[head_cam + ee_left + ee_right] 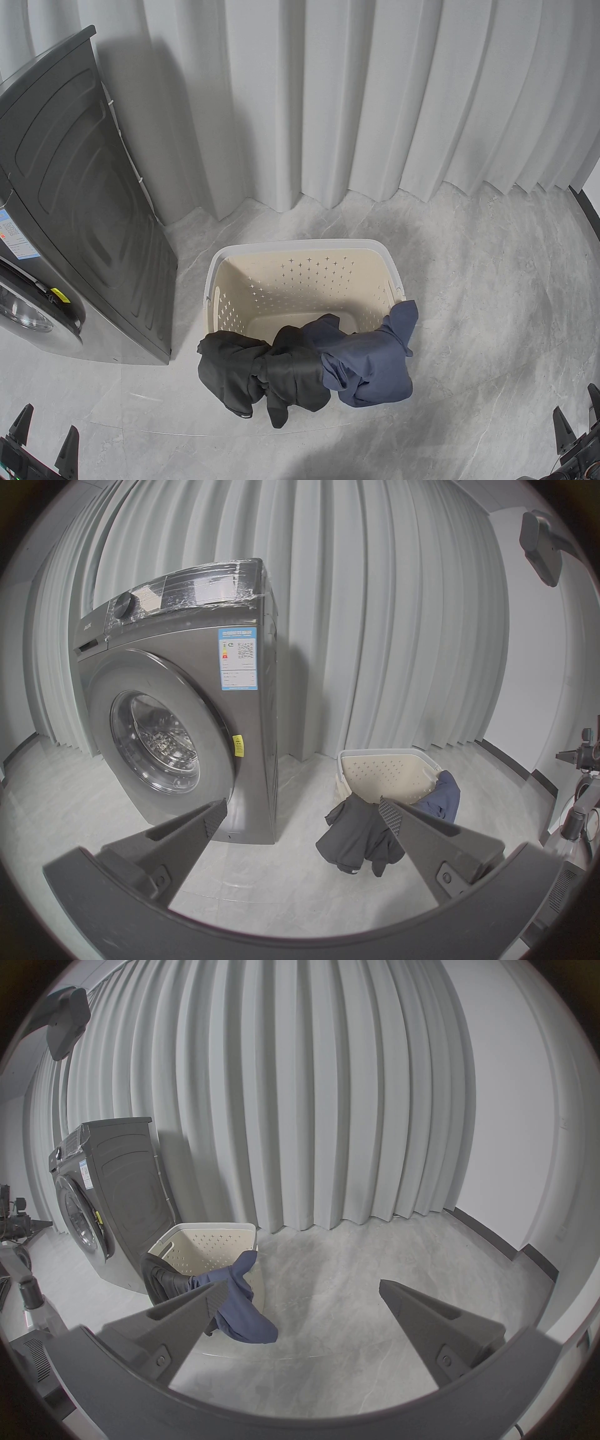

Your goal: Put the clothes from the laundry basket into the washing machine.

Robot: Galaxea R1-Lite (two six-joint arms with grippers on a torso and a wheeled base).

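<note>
A cream laundry basket (304, 245) (375, 754) (206, 1229) stands on the floor before me. Over its near rim hang a black garment (262, 372) (353, 839) (159, 1282) and a blue garment (369, 362) (445, 795) (240, 1310). To the left stands the dark grey washing machine (81, 206) (187, 692) (109, 1191), its round door (156, 742) closed. My left gripper (44, 437) (303, 814) is open, low at the left, short of the basket. My right gripper (578, 412) (303, 1297) is open, low at the right, with nothing between its fingers.
White curtains (350, 94) hang behind the basket and machine. Grey marble-patterned floor (500, 300) spreads wide to the right of the basket. A dark skirting (500, 1241) runs along the right wall.
</note>
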